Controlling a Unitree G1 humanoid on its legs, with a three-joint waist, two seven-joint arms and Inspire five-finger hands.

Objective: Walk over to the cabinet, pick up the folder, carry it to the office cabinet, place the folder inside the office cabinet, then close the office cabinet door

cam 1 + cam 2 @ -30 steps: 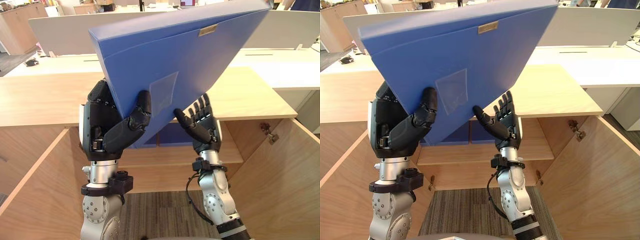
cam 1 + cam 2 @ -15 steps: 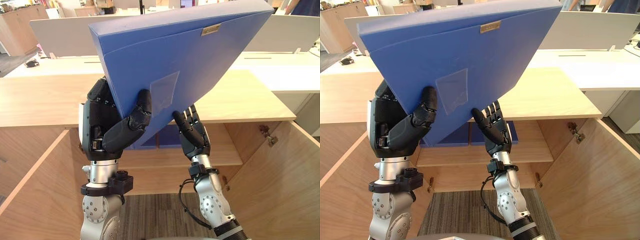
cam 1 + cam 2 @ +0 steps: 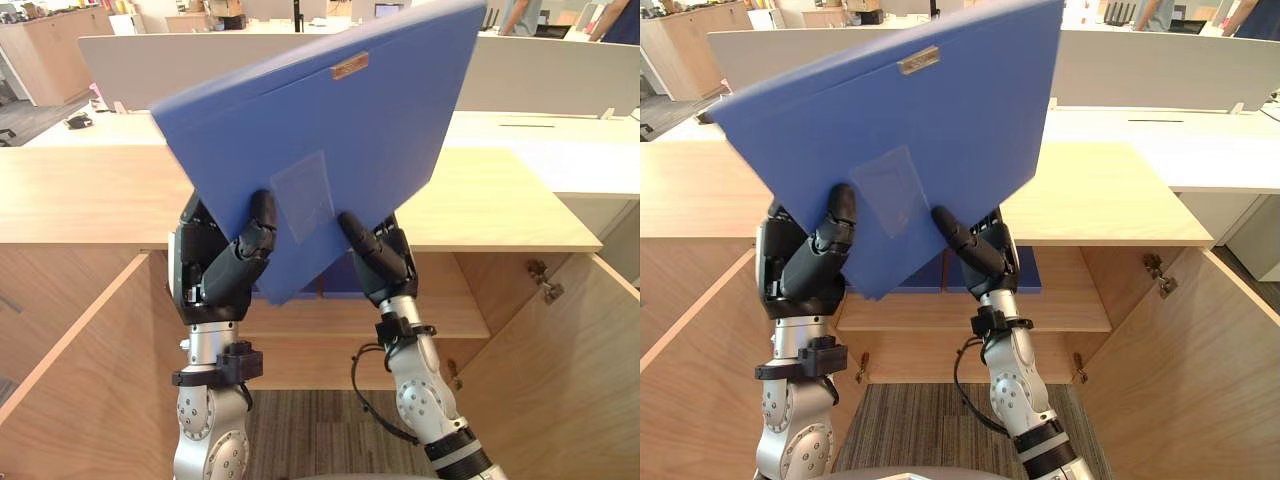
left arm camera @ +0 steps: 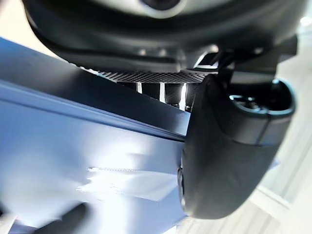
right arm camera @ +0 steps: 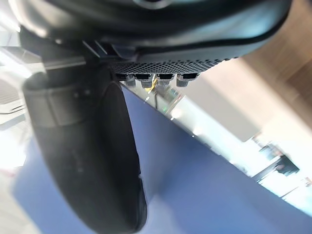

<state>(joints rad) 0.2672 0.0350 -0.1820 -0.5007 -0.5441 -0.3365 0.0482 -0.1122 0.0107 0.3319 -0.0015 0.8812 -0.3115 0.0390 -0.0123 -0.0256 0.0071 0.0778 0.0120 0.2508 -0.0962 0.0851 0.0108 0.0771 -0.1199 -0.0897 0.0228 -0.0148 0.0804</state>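
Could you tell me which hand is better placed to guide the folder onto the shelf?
Right, probably: the right hand is open around the folder before the middle of the shelf; the left hand grips by its end.

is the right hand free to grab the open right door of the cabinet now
Probably not yet: the right hand is about to pinch the blue folder together with the left hand, so the open door must wait.

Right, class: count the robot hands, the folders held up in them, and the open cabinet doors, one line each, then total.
Robot hands: 2, left hand and right hand
Folders held up: 1, blue folder
Open cabinet doors: 2, left door and right door
Total: 5
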